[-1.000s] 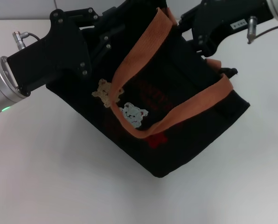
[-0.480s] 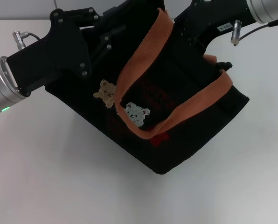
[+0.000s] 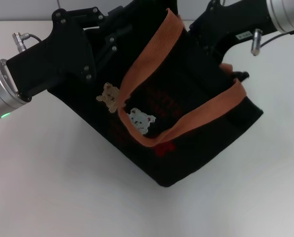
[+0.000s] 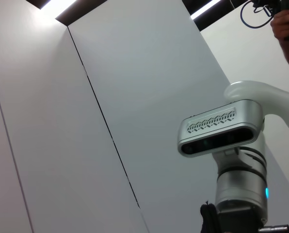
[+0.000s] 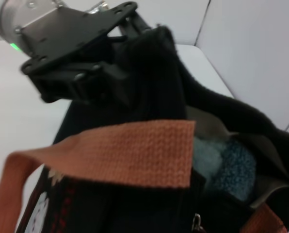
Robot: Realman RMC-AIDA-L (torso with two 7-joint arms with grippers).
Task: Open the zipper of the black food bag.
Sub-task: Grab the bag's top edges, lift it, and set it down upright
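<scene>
The black food bag (image 3: 186,123) is held up above the white counter (image 3: 63,197), toward its far edge and about midway across, tipped so that its printed side faces up toward the head camera. On that side are a tan bear picture (image 3: 107,96), a white bear picture (image 3: 141,120) and red print. One orange-brown strap handle (image 3: 152,54) loops from the bag's far top edge down past the bears, and continues up along the near right side of the bag to its right corner.

The left claw (image 3: 110,37) reaches in from the counter's left side and is pressed against the bag's far left top corner; in the right wrist view its black linkage (image 5: 81,63) lies tight against the black fabric, but whether the fingers are clamped on the cloth cannot be told. The left wrist camera points away from the work, showing mostly wall panels and the robot's right wrist camera unit (image 4: 222,131).

The right claw (image 3: 211,39) comes in from the far right and is at the bag's top edge, its tips hidden by its own body and the fabric, so I cannot tell if they are apart or together.

In the right wrist view the bag's mouth is partly open, showing a pale lining and something blue-green and fuzzy (image 5: 227,165) inside. A small silver pull tab of the zipper (image 5: 197,223) hangs at the opening's edge, below the strap.
</scene>
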